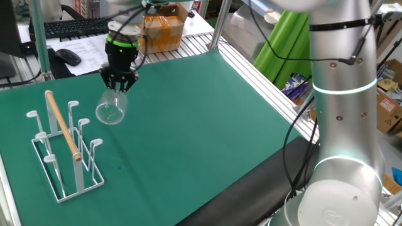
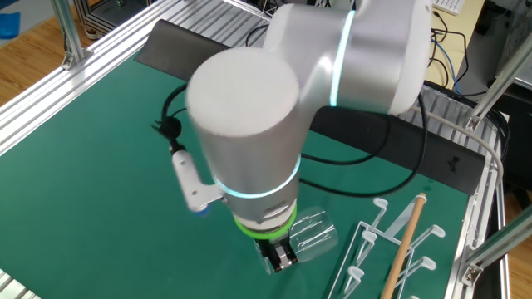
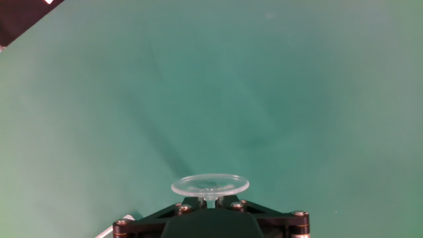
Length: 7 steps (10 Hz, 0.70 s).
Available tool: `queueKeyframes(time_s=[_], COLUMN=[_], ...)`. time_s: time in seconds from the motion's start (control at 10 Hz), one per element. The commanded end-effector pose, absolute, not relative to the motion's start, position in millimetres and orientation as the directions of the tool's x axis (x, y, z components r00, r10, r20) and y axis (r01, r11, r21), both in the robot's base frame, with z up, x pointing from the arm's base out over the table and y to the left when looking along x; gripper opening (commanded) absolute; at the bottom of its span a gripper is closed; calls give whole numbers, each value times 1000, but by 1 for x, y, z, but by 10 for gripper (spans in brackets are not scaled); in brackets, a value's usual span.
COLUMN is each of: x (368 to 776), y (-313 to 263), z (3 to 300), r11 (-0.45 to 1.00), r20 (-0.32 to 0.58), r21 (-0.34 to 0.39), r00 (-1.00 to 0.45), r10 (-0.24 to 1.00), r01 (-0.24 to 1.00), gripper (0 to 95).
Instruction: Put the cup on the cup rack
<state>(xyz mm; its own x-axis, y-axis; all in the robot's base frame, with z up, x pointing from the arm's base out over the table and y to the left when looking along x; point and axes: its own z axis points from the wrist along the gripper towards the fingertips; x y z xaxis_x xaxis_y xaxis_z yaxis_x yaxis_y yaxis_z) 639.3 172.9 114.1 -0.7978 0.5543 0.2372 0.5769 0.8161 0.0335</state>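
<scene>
In one fixed view, the gripper hangs at upper left of the frame with its fingers clamped on the stem end of the cup, a clear stemmed glass that dangles bowl-down and tilted, off the green mat. The white wire cup rack, its wooden rod handle running along the top, stands lower left, just below and beside the glass. The hazard appears to be the tilt: a slanted bowl could strike a peg tip rather than slide over it.

In the other fixed view, the arm's large joint fills the centre; the gripper shows at lower centre with the glass jutting right toward the cup rack in the lower right corner. A narrow hold on smooth glass could slip or swivel.

In the hand view, only the round foot of the cup shows, at bottom centre above the fingers. The rack is mostly out of frame, so this camera offers no check on peg alignment.
</scene>
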Motion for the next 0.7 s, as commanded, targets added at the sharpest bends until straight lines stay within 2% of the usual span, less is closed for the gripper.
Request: queueKeyframes(time_s=[0.1,0.7], x=[641,641], y=[174,174], z=[113,113], r11=[808,726], r20=[222,99], r21=[35,22], r00=[-793,-724], r10=[568,683], r01=[588,687], gripper=[0,0])
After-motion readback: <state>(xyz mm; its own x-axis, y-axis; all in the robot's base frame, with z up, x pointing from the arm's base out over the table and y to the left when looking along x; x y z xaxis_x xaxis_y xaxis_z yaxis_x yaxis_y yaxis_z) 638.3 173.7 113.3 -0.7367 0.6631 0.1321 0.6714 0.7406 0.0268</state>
